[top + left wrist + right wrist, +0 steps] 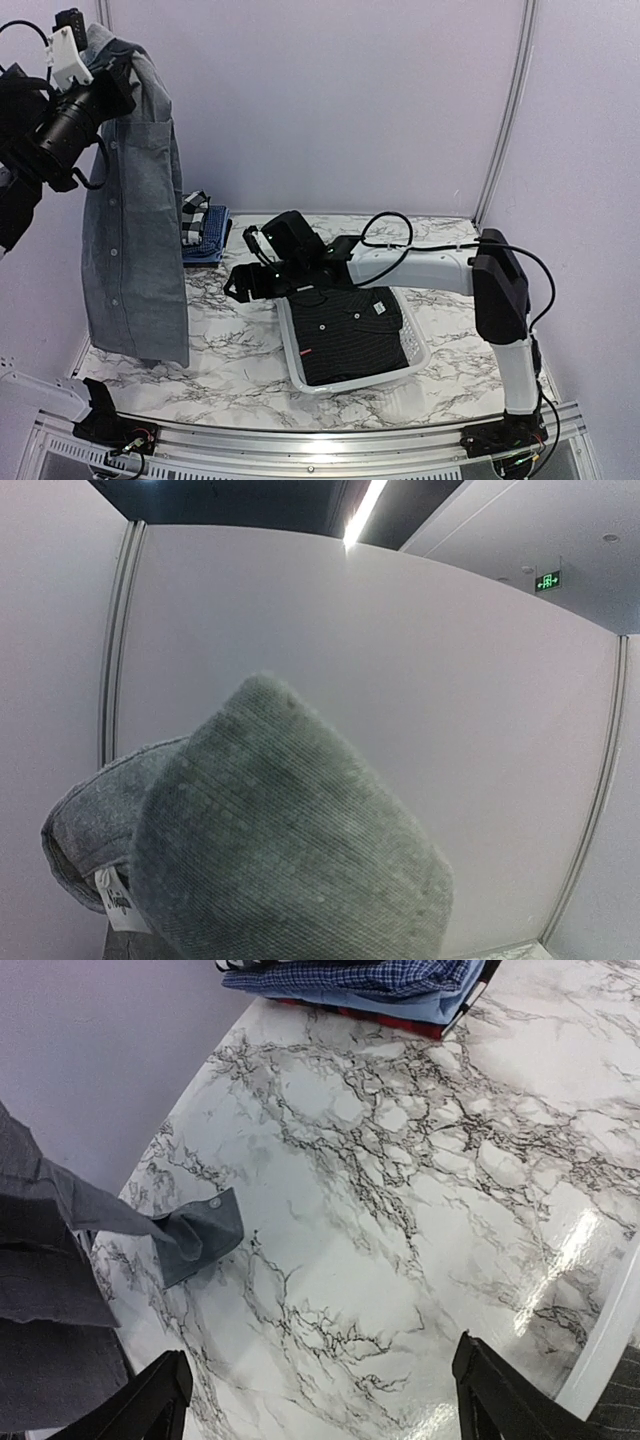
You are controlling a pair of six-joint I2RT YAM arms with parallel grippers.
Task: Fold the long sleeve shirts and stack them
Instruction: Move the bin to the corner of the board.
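Observation:
My left gripper [108,68] is raised high at the far left, shut on the shoulder of the mid-grey button-front shirt [135,240]. The shirt hangs full length, its hem near the table. In the left wrist view grey cloth [280,840] hides the fingers. My right gripper [238,285] reaches left over the table, open and empty [320,1405], with the grey shirt's cuff [200,1235] lying ahead to its left. A dark charcoal shirt [350,330] lies folded in the white basket [418,355]. The checked shirt [195,212] and the blue shirt [208,245] are stacked at the back left.
The folded stack also shows at the top of the right wrist view [370,980]. The basket stands in the middle of the marble table [240,360], under the right arm. Walls close in the back and the left side.

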